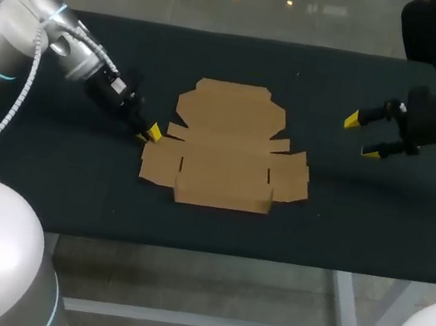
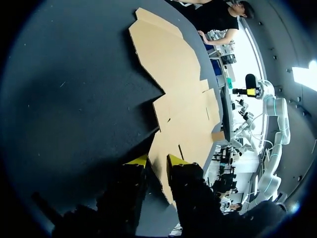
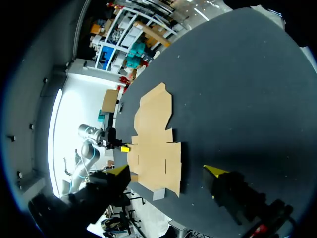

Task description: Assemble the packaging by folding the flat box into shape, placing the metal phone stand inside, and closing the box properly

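A flat brown cardboard box blank [image 1: 229,148] lies unfolded in the middle of the black table. My left gripper [image 1: 152,132] is low at the blank's left side, at the corner of its left flap. In the left wrist view its fingers stand a narrow way apart [image 2: 157,159], with the flap's edge [image 2: 161,144] lying flat between them; I see no clamp on it. My right gripper [image 1: 361,136] hangs wide open above the table, well to the right of the blank, with nothing between its fingers [image 3: 167,171]. No metal phone stand is in view.
The black table top [image 1: 343,219] stretches bare around the blank, with its front edge close below the blank's near flaps. The blank [image 3: 153,139] lies some way to the left of the right gripper.
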You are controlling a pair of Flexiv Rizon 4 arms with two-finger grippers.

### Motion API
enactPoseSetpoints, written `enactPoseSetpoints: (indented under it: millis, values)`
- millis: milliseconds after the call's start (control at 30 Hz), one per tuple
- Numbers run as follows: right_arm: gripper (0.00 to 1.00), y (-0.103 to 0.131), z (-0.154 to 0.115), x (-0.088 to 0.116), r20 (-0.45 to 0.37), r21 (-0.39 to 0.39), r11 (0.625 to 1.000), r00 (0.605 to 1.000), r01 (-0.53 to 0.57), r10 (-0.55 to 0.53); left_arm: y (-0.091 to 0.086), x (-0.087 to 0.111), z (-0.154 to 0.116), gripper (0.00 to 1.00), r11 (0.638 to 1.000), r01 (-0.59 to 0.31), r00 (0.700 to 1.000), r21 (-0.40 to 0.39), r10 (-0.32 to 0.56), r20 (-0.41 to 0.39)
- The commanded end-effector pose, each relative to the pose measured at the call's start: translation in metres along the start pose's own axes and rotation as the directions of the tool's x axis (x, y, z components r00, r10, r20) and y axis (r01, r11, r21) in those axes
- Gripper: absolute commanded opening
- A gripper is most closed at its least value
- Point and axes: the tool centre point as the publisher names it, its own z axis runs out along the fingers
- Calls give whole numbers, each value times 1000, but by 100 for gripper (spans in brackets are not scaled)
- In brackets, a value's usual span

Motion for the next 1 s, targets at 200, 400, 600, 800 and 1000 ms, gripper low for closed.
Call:
enactPoseSetpoints:
  millis: [200, 400, 600, 800, 1000]
  values:
    - [100, 0, -1, -1, -5, 1, 1000, 1000, 2, -2, 18, 13, 4, 0, 995, 10, 999, 100, -15, 46]
    - [100, 0, -1, -1, -5, 1, 1000, 1000, 2, -2, 22, 14, 3, 0, 994, 17, 999, 112, -21, 32]
    - [100, 0, -1, -1, -5, 1, 1000, 1000, 2, -2, 22, 13, 2, 0, 995, 10, 1000, 104, -12, 19]
    - [100, 0, -1, -1, -5, 1, 1000, 1000, 2, -2, 21, 13, 1, 0, 997, 7, 1000, 82, -7, 8]
    - [100, 0, -1, -1, -5, 1, 1000, 1000, 2, -2, 15, 11, 1, 0, 998, 3, 1000, 68, -4, 7]
